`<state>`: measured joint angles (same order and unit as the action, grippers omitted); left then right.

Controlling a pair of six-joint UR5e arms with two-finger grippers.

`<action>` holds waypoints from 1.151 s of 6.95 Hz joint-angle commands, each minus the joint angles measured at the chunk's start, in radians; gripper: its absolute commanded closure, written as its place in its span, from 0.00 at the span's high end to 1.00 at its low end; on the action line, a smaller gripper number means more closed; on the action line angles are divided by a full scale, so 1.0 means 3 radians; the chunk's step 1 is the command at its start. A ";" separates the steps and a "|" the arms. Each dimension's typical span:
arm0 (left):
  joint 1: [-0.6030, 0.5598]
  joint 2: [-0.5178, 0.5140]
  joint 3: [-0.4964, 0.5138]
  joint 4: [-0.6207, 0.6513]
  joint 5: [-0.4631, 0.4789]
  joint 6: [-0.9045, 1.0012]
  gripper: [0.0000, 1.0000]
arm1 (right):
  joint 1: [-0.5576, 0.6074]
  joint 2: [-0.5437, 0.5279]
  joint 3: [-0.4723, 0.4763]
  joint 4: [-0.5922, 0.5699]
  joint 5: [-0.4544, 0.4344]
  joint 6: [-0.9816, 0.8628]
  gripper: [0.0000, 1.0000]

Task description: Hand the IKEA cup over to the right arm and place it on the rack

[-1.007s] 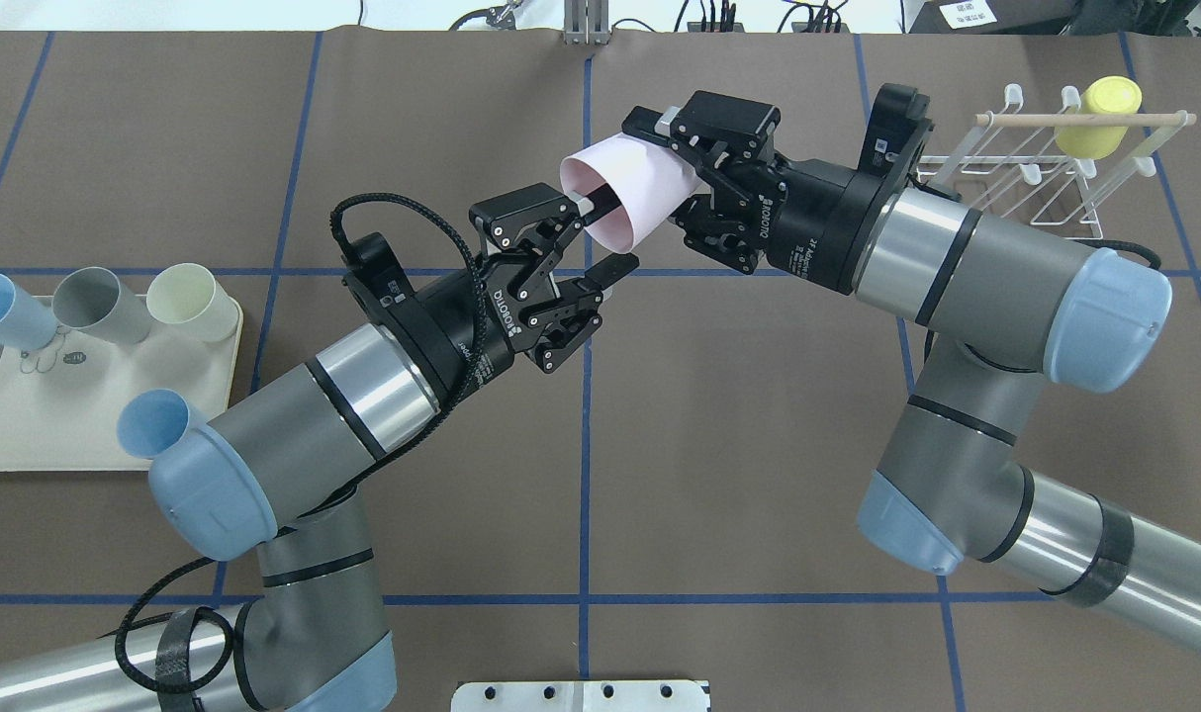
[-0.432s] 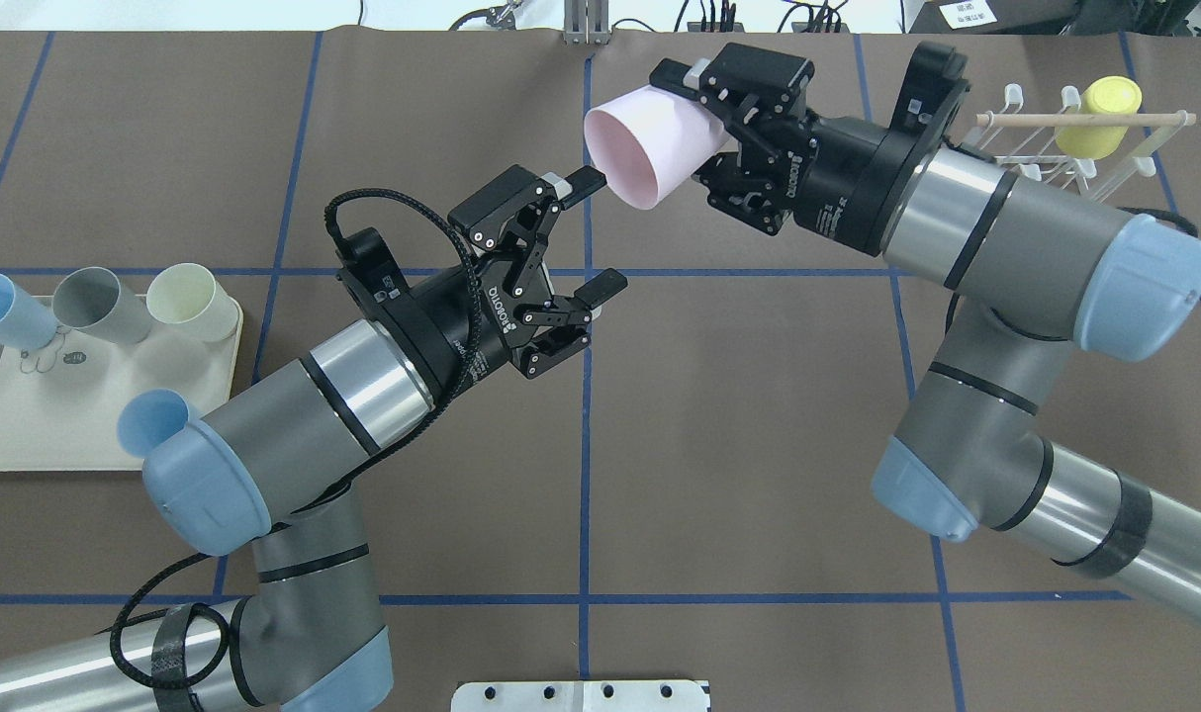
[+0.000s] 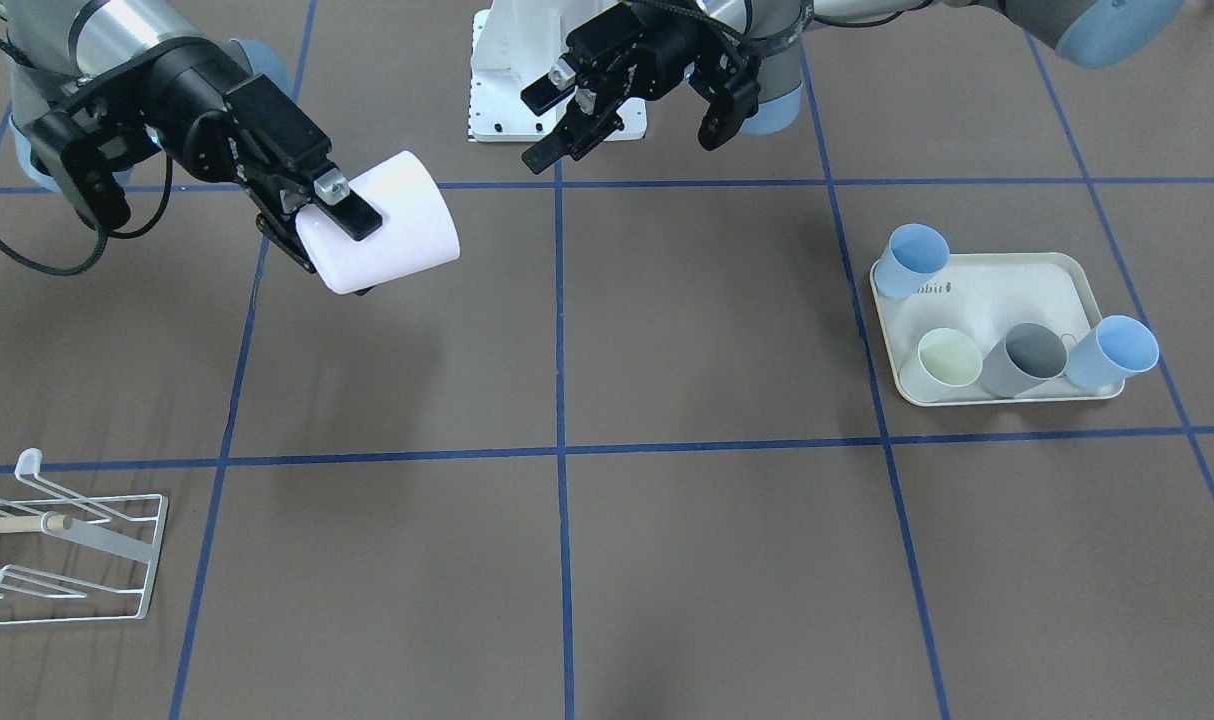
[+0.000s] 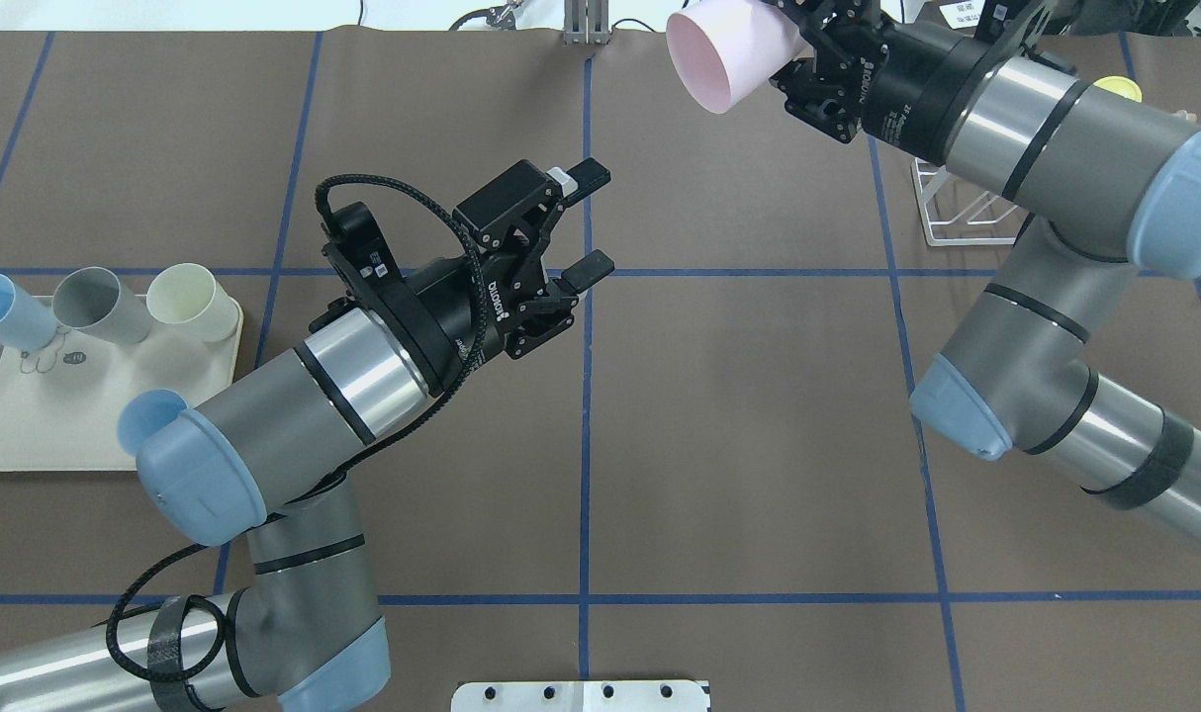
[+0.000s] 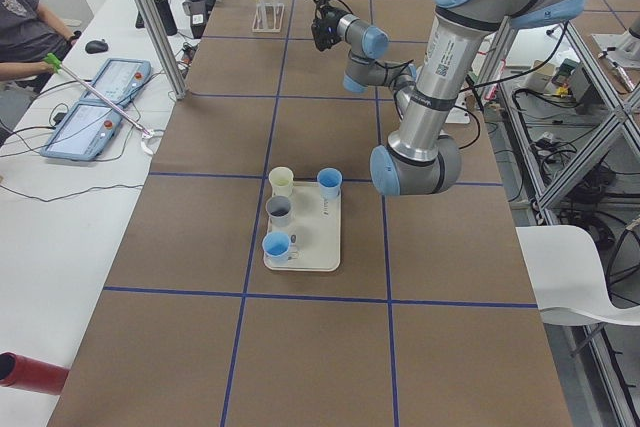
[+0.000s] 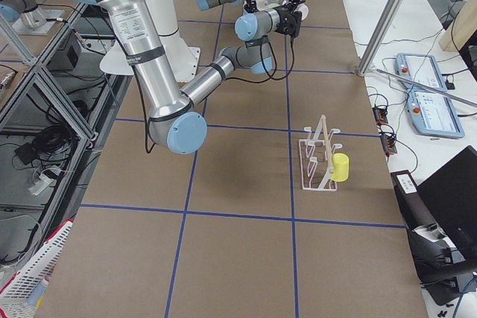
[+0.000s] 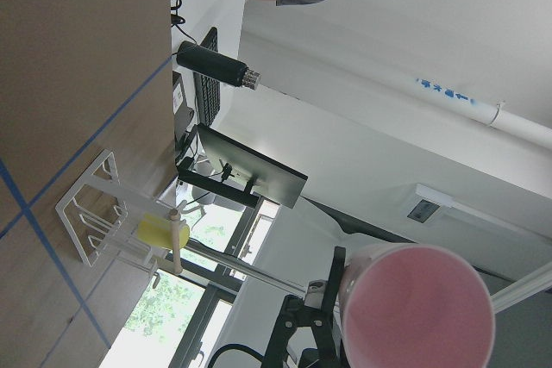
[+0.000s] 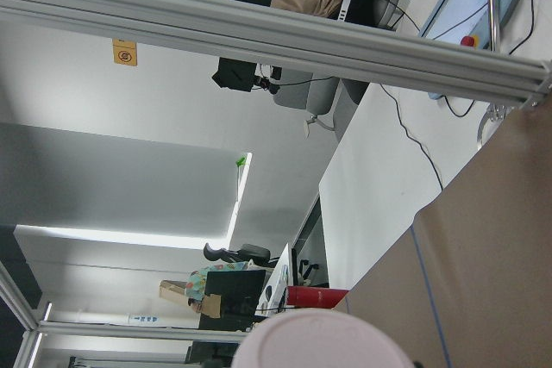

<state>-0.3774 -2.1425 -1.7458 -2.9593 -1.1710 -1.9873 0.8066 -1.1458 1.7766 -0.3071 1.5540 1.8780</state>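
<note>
My right gripper (image 3: 362,250) is shut on the base end of the pale pink IKEA cup (image 4: 724,54), held on its side in the air, mouth toward the left arm. The cup also shows in the front view (image 3: 397,235) and the left wrist view (image 7: 418,308). My left gripper (image 4: 594,221) is open and empty, well apart from the cup, near the table's middle. The white wire rack (image 3: 77,560) stands at the far right of the table. In the overhead view my right arm mostly hides the rack (image 4: 957,213).
A yellow cup (image 6: 340,167) hangs on the rack. A cream tray (image 4: 27,396) on my left side holds two blue cups, a grey cup (image 3: 1022,358) and a cream one (image 3: 947,360). Operators sit beyond the table's far edge.
My right arm has carried the pink cup away from the left gripper, toward the far edge and the rack side. The left gripper stays open and has drawn back slightly.
</note>
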 commanded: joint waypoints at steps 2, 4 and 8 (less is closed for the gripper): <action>-0.0244 -0.0002 -0.0538 0.1241 -0.0003 0.0819 1.00 | 0.0266 0.0091 -0.0016 -0.0911 -0.0076 -0.1032 0.00; -0.0515 -0.0002 -0.0827 0.2048 -0.0003 0.1136 1.00 | 0.0364 0.0331 -0.0026 -0.1515 -0.0310 -0.1365 0.00; -0.1210 0.0461 -0.1021 0.2899 -0.0738 0.1759 1.00 | 0.0435 0.0352 -0.0536 -0.1676 -0.0986 -0.2127 0.00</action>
<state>-0.6834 -2.0671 -2.0205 -2.1481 -1.3220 -1.5304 0.9231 -1.0398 1.6703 -0.8079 1.3134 1.3055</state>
